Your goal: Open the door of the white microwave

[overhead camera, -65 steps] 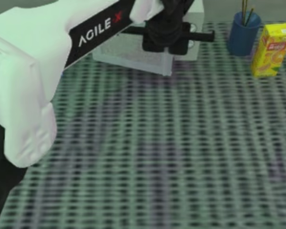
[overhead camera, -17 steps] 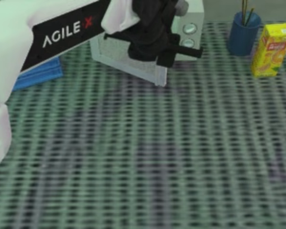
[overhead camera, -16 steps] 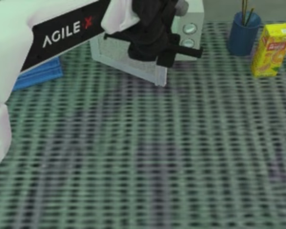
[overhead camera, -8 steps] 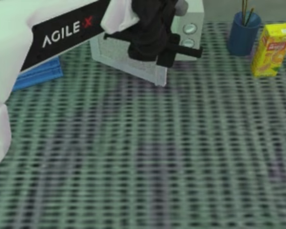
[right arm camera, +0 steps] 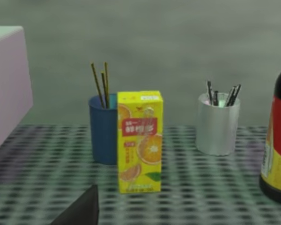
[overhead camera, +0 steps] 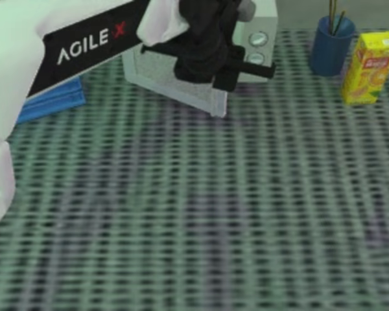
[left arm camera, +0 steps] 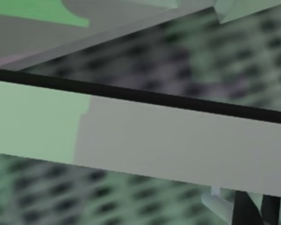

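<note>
Left tool (overhead camera: 230, 61) at the door's (overhead camera: 175, 87) free edge, fingers hidden (grip: cannot tell). Door swung partly out from the microwave (overhead camera: 262, 26) at the surface's far left-centre. Unchanged over the last second; wider than earlier. Opening looks stalled or nearly finished.

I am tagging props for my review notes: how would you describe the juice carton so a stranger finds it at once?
Start at the white microwave at the table's far edge and look right, past the blue cup of sticks. The juice carton stands upright beside that cup, the only yellow box, printed with orange slices.
</note>
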Robot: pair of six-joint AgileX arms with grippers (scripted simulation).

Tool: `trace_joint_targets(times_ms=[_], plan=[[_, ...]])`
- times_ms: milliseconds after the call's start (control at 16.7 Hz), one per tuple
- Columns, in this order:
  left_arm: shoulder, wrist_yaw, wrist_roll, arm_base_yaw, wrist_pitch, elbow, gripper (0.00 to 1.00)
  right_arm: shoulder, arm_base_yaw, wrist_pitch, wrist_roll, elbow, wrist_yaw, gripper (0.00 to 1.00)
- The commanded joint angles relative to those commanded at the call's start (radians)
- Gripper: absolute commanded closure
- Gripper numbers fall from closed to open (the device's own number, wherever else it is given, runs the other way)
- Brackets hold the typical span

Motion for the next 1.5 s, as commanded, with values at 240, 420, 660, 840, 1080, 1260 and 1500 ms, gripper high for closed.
trace_joint_targets(times_ms=[240,420,660,840,1080,1260,1500], plan=[[-0.043,0.024,0.051,0.013,0.029,-0.057,1.0,0.0,0.0,0.0,0.0,0.0,0.0,0.0],[-0.09,0.055,0.11,0.029,0.058,-0.127,1.0,0.0,0.0,0.0,0.0,0.0,0.0,0.0],[-0.103,0.063,0.127,0.033,0.066,-0.146,1.0,0.0,0.0,0.0,0.0,0.0,0.0,0.0],[-0.103,0.063,0.127,0.033,0.066,-0.146,1.0,0.0,0.0,0.0,0.0,0.0,0.0,0.0],[-0.103,0.063,0.127,0.033,0.066,-0.146,1.0,0.0,0.0,0.0,0.0,0.0,0.0,0.0],[-0.103,0.063,0.127,0.033,0.066,-0.146,1.0,0.0,0.0,0.0,0.0,0.0,0.0,0.0],[-0.103,0.063,0.127,0.033,0.066,-0.146,1.0,0.0,0.0,0.0,0.0,0.0,0.0,0.0]])
